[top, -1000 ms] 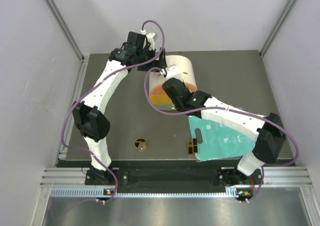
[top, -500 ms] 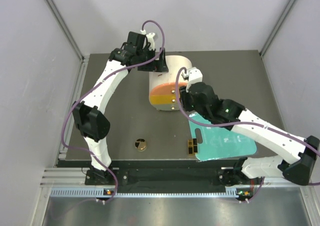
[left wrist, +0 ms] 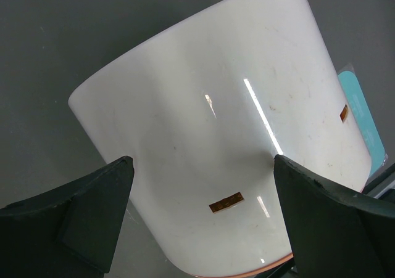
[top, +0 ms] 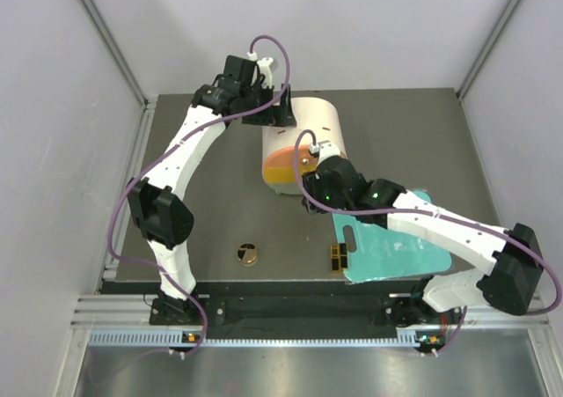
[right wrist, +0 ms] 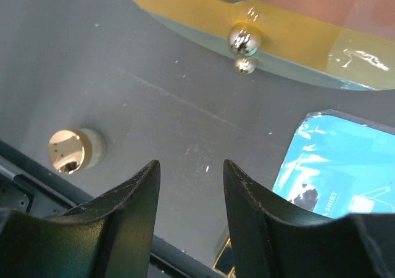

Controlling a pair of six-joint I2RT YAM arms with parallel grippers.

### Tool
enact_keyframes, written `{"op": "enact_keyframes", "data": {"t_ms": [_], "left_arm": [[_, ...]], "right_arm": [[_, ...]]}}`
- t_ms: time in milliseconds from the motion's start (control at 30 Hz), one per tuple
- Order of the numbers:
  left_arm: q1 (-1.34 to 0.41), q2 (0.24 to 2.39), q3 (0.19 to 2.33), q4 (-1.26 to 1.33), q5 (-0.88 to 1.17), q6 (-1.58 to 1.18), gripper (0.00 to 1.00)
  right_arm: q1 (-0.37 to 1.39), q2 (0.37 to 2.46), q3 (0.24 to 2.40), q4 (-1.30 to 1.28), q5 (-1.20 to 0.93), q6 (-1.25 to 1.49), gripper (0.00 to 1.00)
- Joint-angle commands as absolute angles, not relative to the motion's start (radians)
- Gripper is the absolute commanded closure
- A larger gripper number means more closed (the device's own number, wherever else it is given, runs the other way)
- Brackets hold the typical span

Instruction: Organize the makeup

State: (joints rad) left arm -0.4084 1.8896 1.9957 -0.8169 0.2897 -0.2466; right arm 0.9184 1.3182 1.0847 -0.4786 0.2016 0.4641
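Note:
Two pieces of makeup lie near the table's front edge. One is a round gold-rimmed compact (top: 247, 254), which the right wrist view shows as a compact (right wrist: 74, 150) at its left. The other is a small black-and-gold rectangular piece (top: 337, 258). My right gripper (top: 310, 175) hangs just in front of the orange end of the cream box (top: 303, 142). Seen from its own wrist, the right gripper (right wrist: 190, 167) is open over bare table with nothing between its fingers. My left gripper (top: 277, 113) is over the left side of the box's top. In the left wrist view the left gripper (left wrist: 202, 161) is open, its fingers spread wide across the box's cream wall (left wrist: 203, 118).
A flat teal board (top: 391, 249) with a handle hole lies at the front right, partly under my right arm; the teal board (right wrist: 339, 161) also fills the right of that wrist's view. The box's yellow band (right wrist: 296, 25) carries metal studs (right wrist: 242, 40). Grey walls enclose the table.
My right gripper has gone from shut to open. It has drawn back from the box's top to its near end. The left arm and the box have not moved.

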Motion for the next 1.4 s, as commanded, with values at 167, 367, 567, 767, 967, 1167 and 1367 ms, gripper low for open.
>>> {"op": "enact_keyframes", "data": {"t_ms": [167, 367, 567, 767, 967, 1167, 1367], "left_arm": [[-0.416, 1.922, 2.006, -0.89, 0.248, -0.196, 0.01], [-0.414, 1.924, 2.006, -0.896, 0.239, -0.189, 0.01], [-0.414, 1.928, 2.006, -0.903, 0.239, -0.187, 0.01], [-0.414, 1.928, 2.003, -0.907, 0.232, -0.184, 0.01], [-0.414, 1.934, 2.008, -0.907, 0.229, -0.183, 0.01], [-0.414, 1.939, 2.01, -0.91, 0.227, -0.181, 0.01], [-0.414, 1.94, 2.011, -0.913, 0.224, -0.176, 0.01]], "right_arm": [[0.897, 1.413, 1.124, -0.353, 0.31, 0.384, 0.5], [0.888, 1.479, 1.15, -0.305, 0.367, 0.344, 0.47], [0.874, 1.522, 1.209, -0.279, 0.436, 0.266, 0.47], [0.85, 1.558, 1.242, -0.236, 0.416, 0.21, 0.48], [0.828, 1.595, 1.269, -0.229, 0.41, 0.206, 0.48], [0.822, 1.626, 1.282, -0.216, 0.407, 0.212, 0.49], [0.821, 1.637, 1.299, -0.206, 0.442, 0.238, 0.55]]}}
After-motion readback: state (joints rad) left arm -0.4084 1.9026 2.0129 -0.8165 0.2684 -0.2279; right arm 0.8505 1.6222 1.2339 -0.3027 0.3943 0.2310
